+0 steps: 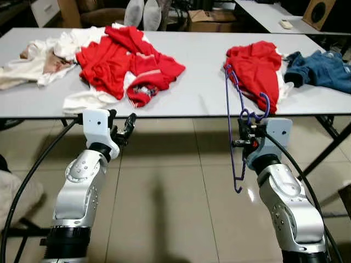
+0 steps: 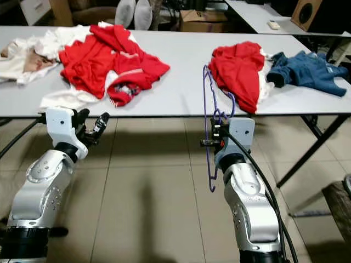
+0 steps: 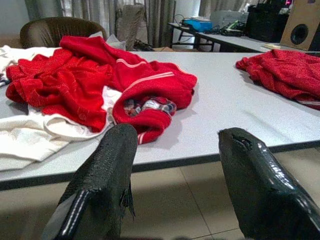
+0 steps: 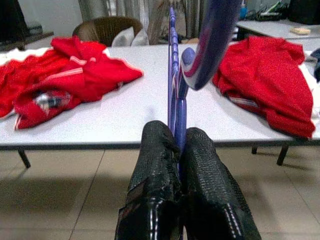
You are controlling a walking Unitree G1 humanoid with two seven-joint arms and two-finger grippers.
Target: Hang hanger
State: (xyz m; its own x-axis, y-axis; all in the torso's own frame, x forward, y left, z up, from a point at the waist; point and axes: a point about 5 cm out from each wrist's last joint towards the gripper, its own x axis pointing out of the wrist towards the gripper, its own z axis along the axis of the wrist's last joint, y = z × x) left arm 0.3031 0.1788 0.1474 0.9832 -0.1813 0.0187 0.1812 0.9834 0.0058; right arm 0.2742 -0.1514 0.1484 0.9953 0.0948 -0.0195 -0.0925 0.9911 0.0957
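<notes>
Your right gripper (image 4: 179,150) pinches the purple hanger (image 1: 235,126), held upright just before the surface (image 1: 203,82). Your head views show its hook beside the red shirt (image 1: 255,68). Your left gripper (image 3: 172,165) gapes wide, holding nothing.

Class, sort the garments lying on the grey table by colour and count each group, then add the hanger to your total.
Red garments: 2, the big pile and the smaller one
White garments: 1 heap
Blue garments: 1
Purple hanger: 1, held by the right gripper
Total: 5
</notes>
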